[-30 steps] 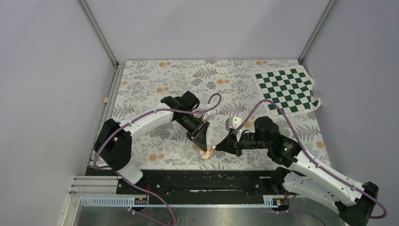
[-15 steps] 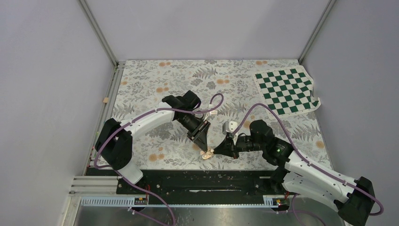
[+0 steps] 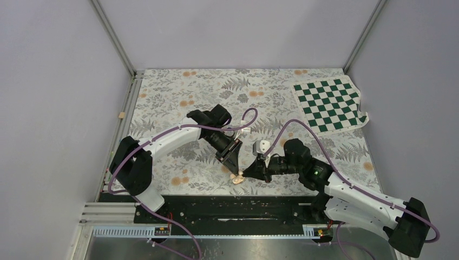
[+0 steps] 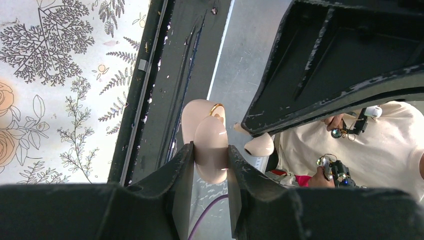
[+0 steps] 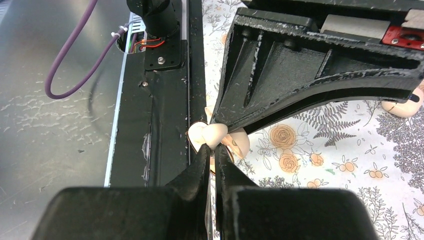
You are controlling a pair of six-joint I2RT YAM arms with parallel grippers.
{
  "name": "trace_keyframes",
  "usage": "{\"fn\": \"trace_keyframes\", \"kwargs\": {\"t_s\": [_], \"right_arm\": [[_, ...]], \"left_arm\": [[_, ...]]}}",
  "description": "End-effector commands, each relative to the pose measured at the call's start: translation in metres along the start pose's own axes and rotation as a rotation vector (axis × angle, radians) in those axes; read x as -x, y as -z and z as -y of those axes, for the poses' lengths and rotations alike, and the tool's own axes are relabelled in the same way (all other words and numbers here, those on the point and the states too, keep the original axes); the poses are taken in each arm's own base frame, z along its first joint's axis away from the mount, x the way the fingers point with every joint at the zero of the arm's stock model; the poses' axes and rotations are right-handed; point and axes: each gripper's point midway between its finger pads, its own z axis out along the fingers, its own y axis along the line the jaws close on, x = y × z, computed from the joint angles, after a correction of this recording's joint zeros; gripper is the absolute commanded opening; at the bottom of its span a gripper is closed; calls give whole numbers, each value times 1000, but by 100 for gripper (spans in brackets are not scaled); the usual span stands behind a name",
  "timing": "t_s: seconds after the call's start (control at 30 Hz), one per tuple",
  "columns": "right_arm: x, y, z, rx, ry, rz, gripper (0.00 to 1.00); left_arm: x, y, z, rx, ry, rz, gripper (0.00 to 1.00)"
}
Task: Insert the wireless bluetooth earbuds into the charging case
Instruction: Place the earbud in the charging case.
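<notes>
Peach charging case (image 4: 211, 150) sits clamped between the left fingers (image 4: 182, 175), the right fingers (image 5: 200, 170) pinched shut just beside it.

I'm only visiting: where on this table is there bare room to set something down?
The far strip of the flowered mat, along the back wall and left of the checkered board, is bare. It is crowded at the near middle, where the left fingers and right fingers meet at the charging case.
</notes>
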Motion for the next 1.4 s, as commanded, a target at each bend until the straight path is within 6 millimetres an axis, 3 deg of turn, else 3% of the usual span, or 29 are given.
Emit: {"fn": "trace_keyframes", "kwargs": {"t_s": [0.0,0.9,1.37], "right_arm": [[6,-4,1,-10,36,32,0],[-19,-3,7,-67,79,-31,0],[-7,5,11,-124,171,39,0]], "left_arm": [[10,5,18,-48,-75,27,0],[6,6,27,-89,-99,29,0],[-1,-3,35,-179,-81,-7,0]]}}
